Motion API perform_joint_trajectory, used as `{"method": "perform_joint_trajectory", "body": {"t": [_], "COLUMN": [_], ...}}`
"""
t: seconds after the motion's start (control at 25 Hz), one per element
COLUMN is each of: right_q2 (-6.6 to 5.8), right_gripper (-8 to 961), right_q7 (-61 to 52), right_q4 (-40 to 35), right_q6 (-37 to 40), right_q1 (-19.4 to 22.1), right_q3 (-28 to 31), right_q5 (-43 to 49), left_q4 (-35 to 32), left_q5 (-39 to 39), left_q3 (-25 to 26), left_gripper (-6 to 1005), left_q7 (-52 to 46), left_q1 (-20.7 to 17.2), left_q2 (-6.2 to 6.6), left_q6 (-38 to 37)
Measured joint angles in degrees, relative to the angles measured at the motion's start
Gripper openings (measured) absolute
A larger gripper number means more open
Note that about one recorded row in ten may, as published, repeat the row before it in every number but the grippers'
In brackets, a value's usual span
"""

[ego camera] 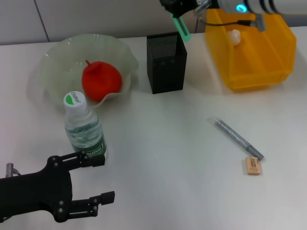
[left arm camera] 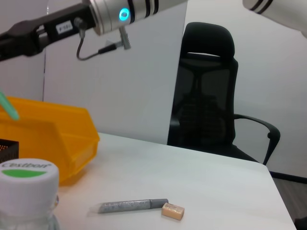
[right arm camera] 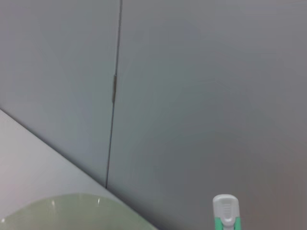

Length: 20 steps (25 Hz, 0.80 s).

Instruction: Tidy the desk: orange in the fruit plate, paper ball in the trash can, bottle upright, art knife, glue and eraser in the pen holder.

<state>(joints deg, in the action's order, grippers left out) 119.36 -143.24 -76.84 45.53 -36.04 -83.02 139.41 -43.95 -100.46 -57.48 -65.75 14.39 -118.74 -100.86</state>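
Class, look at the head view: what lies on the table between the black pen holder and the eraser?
Only the grey pen-like stick, lying just short of the eraser; from the pen holder to it, bare table.

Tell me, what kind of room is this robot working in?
Most likely an office or lab set up as a desk: a white table, a black office chair behind it, and desk items such as a mesh pen holder and an eraser.
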Motion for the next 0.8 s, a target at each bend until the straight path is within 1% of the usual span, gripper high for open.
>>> {"method": "perform_joint_trajectory", "body": {"t": [0.12, 0.28, 0.48, 0.68, 0.8], "right_q2": [-0.01, 0.04, 0.02, -0.02, -0.03], "right_gripper": [217, 222, 228, 234, 238], "right_q7": [5.2, 9.8, 10.3, 9.9, 9.9], "right_q4": [4.5, 10.1, 15.1, 18.1, 18.7], "right_q6": [-6.6, -16.4, -26.5, -27.3, -27.2], "right_q1": [0.2, 0.6, 1.1, 0.3, 0.2], "right_q3": [-2.5, -7.7, -13.9, -14.2, -14.0], "right_q5": [-4.7, -9.3, -10.0, -10.5, -10.6], "left_q4": [0.5, 1.4, 1.4, 1.4, 1.4], "left_q5": [0.1, 0.5, 0.5, 0.5, 0.5], "left_q3": [0.0, 0.0, 0.0, 0.0, 0.0], "left_gripper": [786, 786, 786, 786, 786], "left_q7": [0.0, 0.2, 0.2, 0.1, 0.1], "left_q1": [0.1, 0.3, 0.4, 0.8, 0.9], "left_q2": [0.0, 0.0, 0.0, 0.0, 0.0], "left_q6": [0.3, 0.7, 1.4, 1.8, 1.8]}}
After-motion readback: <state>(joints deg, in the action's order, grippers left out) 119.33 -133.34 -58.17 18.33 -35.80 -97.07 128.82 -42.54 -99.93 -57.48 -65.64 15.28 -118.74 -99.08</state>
